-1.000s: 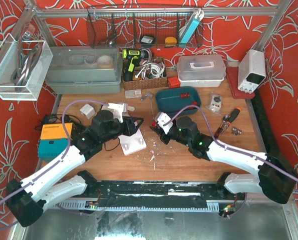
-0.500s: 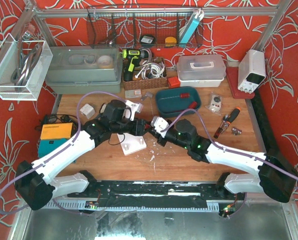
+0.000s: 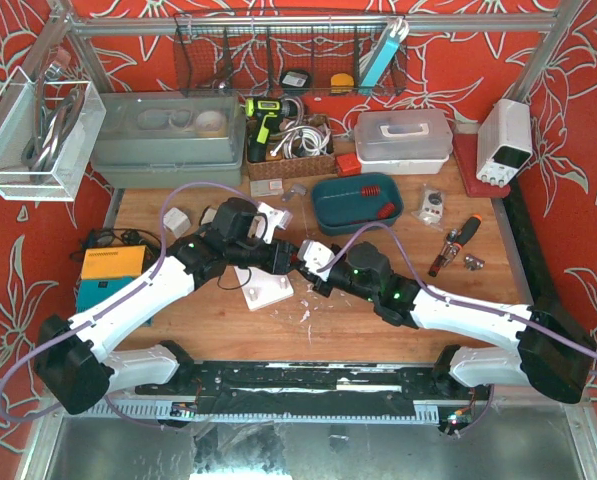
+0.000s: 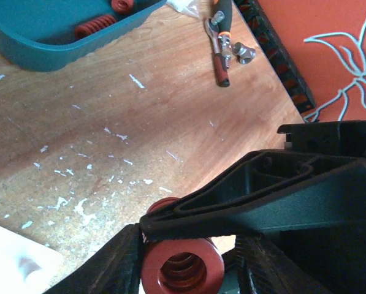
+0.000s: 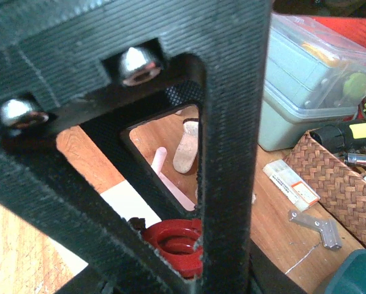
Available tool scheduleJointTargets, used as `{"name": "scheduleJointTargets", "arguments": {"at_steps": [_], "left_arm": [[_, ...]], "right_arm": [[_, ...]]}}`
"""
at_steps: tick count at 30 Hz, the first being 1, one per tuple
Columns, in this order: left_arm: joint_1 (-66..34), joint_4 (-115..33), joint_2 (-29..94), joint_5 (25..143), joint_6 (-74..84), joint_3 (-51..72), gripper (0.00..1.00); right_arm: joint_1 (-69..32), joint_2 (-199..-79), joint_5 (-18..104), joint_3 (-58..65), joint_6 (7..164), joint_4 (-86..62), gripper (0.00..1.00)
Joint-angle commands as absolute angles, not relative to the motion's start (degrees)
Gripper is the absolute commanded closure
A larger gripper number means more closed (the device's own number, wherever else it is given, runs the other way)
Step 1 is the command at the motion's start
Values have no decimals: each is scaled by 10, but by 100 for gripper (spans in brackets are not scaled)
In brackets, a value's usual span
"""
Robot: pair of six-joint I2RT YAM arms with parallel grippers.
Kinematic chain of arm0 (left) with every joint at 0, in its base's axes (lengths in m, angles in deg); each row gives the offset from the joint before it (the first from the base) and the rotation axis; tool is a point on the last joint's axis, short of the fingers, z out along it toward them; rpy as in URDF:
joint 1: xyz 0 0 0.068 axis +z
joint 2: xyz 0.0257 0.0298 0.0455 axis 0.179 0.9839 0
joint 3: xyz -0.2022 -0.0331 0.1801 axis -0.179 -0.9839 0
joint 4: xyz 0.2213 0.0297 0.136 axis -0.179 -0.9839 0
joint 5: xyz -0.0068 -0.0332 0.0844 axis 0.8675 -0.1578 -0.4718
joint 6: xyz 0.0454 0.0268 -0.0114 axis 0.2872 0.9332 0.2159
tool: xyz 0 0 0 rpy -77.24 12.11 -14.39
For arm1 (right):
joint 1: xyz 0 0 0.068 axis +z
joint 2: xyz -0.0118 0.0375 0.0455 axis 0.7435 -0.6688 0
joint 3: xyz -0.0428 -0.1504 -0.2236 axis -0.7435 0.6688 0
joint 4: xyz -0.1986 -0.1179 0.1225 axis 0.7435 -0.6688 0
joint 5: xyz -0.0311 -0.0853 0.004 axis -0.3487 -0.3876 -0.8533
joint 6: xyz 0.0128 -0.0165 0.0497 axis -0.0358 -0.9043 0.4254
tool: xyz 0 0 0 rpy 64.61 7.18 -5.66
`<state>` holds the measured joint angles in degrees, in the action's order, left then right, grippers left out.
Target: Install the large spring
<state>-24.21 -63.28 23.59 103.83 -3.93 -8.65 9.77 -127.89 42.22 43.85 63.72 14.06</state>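
The large red spring (image 4: 181, 267) hangs between both grippers high above the table, right of the white base plate (image 3: 263, 290) with its upright pegs. My right gripper (image 3: 308, 266) is shut on the spring (image 5: 172, 244); one of its fingers (image 4: 262, 196) lies across the spring's top. My left gripper (image 3: 286, 257) is open around the same spring. Its left finger (image 4: 109, 269) touches the coil, while a small gap shows at its right finger (image 4: 274, 263). In the top view the spring is hidden by the two grippers. The plate (image 5: 124, 208) and a peg (image 5: 161, 160) show behind the spring.
A teal tray (image 3: 328, 200) holding more red springs (image 3: 370, 187) sits behind the grippers. A screwdriver (image 3: 456, 240) lies to the right. A wicker basket (image 3: 288, 165), clear boxes (image 3: 403, 140), an orange box (image 3: 111, 265) and a power supply (image 3: 503, 140) ring the table.
The left arm swung right from over the white plate to meet the right gripper. The right gripper moved a little left and nearer. The two grippers now meet around the spring.
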Motion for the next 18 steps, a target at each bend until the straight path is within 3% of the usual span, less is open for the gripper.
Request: {"name": "scheduleJointTargets", "arguments": {"at_steps": [1,12,15,18], "left_arm": [[-246,-670,238,1058,-27,-78,60],[-246,-684,240,1058,-24,-83,92],[-246,-686,239,1041,-26,-78,95],[-245,-690,240,1020,-29,-70,100]], "right_arm": [[103,-1280,393,435,623,173,100],[106,-1289,382,431,621,160,93],[106,-1296,377,429,626,156,81],[106,-1299,372,423,639,138,59]]}}
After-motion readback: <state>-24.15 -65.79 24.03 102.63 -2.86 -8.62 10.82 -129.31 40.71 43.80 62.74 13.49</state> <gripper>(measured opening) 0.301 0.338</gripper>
